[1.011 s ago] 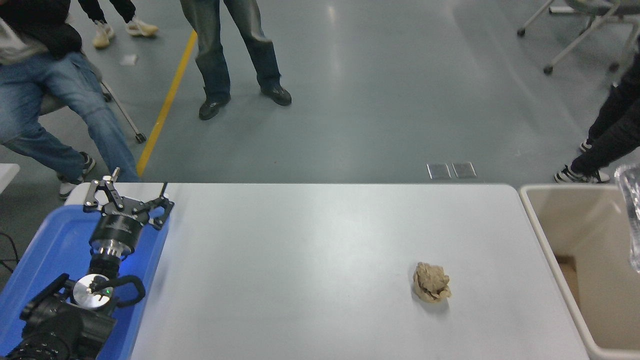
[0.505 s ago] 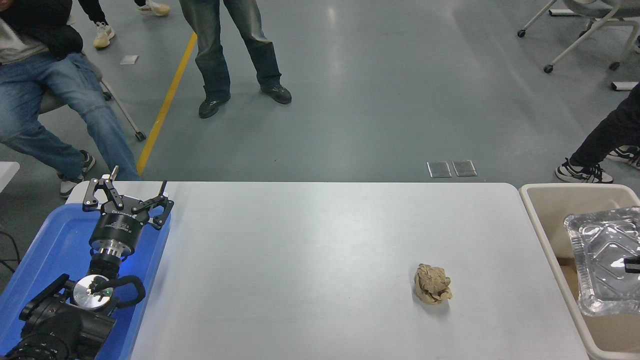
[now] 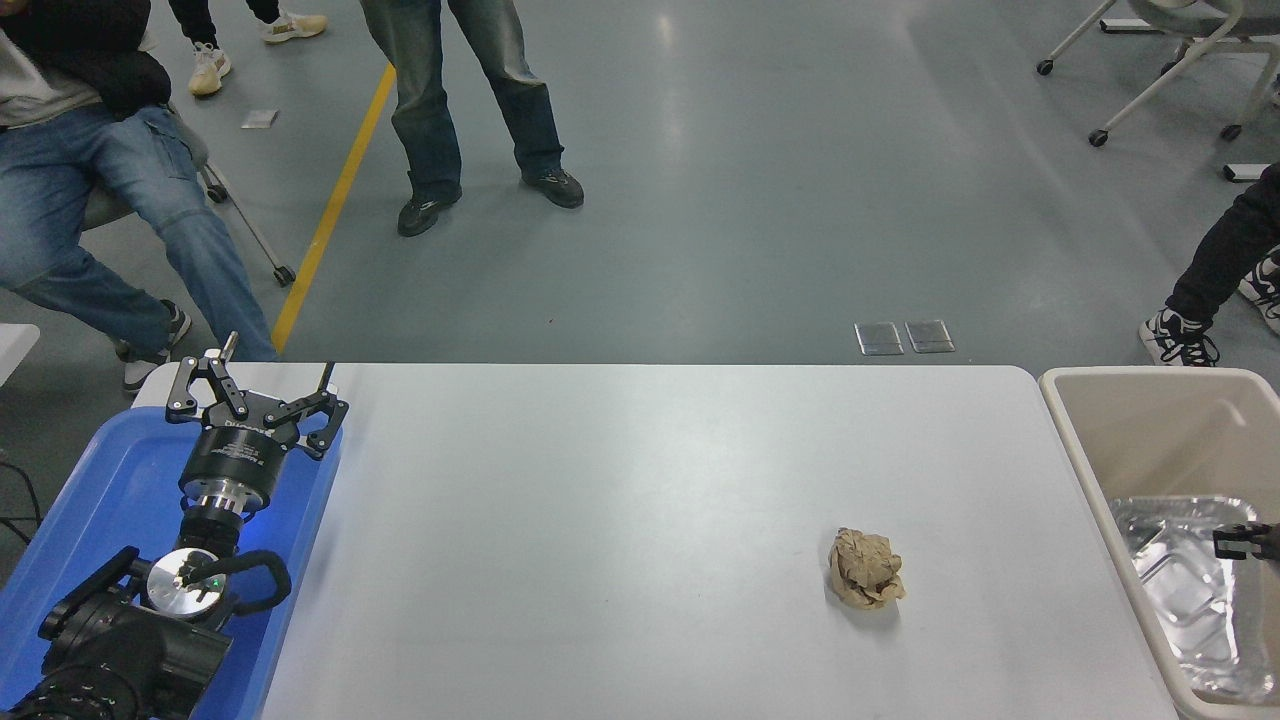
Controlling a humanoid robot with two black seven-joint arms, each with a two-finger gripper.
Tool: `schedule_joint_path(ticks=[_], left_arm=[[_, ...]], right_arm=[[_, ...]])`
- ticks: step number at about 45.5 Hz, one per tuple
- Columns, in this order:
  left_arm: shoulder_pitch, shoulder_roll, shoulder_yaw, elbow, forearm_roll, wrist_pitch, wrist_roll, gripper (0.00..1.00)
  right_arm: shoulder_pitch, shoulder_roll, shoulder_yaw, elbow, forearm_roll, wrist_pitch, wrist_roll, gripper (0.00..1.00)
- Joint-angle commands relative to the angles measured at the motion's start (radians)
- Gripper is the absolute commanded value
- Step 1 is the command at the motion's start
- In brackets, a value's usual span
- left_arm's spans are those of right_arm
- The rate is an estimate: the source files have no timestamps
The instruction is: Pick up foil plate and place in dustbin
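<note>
Lower now, foil plate [image 3: 1185,590] inside dustbin [image 3: 1100,480].

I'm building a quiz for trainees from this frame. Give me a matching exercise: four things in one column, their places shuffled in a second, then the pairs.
Things:
1. foil plate
2. paper ball
3. left pincer
4. dustbin

Places:
A. over the blue tray
B. beside the table's right end
C. inside the beige bin
D. on the white table, right of centre

Pairs: 1-C, 2-D, 3-A, 4-B
</note>
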Motion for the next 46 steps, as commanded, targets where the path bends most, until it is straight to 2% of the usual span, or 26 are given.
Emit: schedule_joint_path(ticks=[1, 5, 7, 14, 19, 24, 35, 46], left_arm=[[0.0, 0.0, 0.0, 0.0, 0.0, 0.0, 0.002, 0.99], [0.001, 0.0, 0.0, 0.0, 0.0, 0.0, 0.002, 0.99], [0.001, 0.0, 0.0, 0.0, 0.0, 0.0, 0.002, 0.99], [0.001, 0.0, 0.0, 0.0, 0.0, 0.0, 0.002, 0.99], [0.003, 0.0, 0.0, 0.0, 0.0, 0.0, 0.002, 0.99], [0.003, 0.0, 0.0, 0.0, 0.0, 0.0, 0.0, 0.99], [0.003, 0.0, 0.0, 0.0, 0.0, 0.0, 0.0, 0.99], [0.003, -0.001, -0.002, 0.0, -0.002, 0.0, -0.002, 0.99]], right_arm=[[0.242, -0.147, -0.084, 0.345, -0.023, 0.011, 0.004, 1.0], [0.45, -0.234, -0.195, 0.557, -0.02, 0.031, 0.004, 1.0], [0.593, -0.268, -0.273, 0.671, -0.017, 0.096, 0.006, 1.0], [0.96, -0.297, -0.385, 0.916, 0.0, 0.46, 0.007, 1.0], [1.132, -0.278, -0.393, 1.03, 0.132, 0.626, 0.004, 1.0], [1.262, -0.206, -0.41, 1.096, 0.253, 0.691, 0.0, 1.0], [1.442, -0.015, -0.44, 1.176, 0.42, 0.757, 0.0, 1.0], [1.555, 0.195, -0.483, 1.207, 0.5, 0.754, 0.0, 1.0]])
